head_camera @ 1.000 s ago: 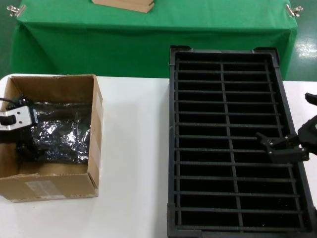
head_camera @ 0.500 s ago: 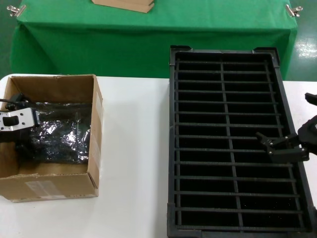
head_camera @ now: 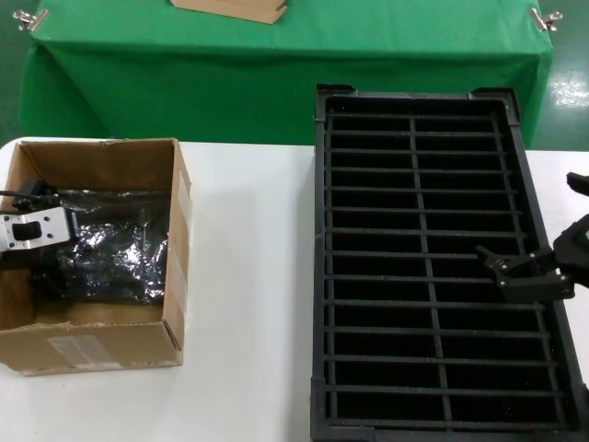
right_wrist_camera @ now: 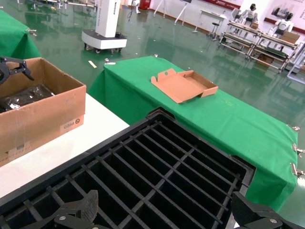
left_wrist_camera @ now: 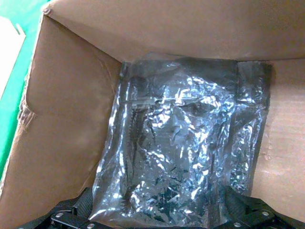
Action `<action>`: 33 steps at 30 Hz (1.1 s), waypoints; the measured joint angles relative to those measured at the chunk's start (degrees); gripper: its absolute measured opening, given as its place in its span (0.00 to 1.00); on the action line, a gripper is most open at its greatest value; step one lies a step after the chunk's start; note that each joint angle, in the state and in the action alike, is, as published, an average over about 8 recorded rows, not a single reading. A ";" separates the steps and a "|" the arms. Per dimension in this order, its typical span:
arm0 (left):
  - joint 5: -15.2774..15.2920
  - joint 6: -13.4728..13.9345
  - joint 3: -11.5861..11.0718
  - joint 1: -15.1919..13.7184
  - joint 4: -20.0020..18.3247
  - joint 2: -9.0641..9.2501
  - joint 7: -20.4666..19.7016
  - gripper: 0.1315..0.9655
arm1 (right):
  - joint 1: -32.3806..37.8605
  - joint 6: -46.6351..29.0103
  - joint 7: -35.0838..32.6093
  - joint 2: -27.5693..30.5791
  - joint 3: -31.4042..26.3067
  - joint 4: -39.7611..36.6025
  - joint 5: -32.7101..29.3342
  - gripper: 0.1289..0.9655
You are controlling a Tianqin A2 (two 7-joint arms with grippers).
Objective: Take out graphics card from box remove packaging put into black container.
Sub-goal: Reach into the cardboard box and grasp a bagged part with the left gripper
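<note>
**Hidden and cut off**

Graphics card: not legible through the crinkled packaging (left_wrist_camera: 181,143); only dark shapes beneath the foil. Left gripper (left_wrist_camera: 157,217): fingertips cropped at the frame edge, the bag's near end lying between them; contact unclear. Right gripper (right_wrist_camera: 167,214): likewise only partly in frame.

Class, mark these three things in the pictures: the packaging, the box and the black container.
packaging (left_wrist_camera: 186,148): left wrist view, on the middle of the crinkled bag.
box (head_camera: 92,343): head view, on its near outer wall.
black container (head_camera: 318,276): head view, on its left rim.
</note>
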 joint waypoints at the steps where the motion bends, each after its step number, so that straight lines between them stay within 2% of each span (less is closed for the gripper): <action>1: -0.01 -0.17 -0.03 0.06 0.00 0.06 -0.03 1.00 | 0.00 0.00 0.00 0.00 0.00 0.00 0.00 1.00; 17: -0.23 -2.41 -0.54 1.19 0.04 1.30 -0.66 1.00 | 0.00 0.00 0.00 0.00 0.00 0.00 0.00 1.00; 33: -0.59 -4.72 -1.08 2.08 0.03 1.50 -0.96 0.98 | 0.00 0.00 0.00 0.00 0.00 0.00 0.00 1.00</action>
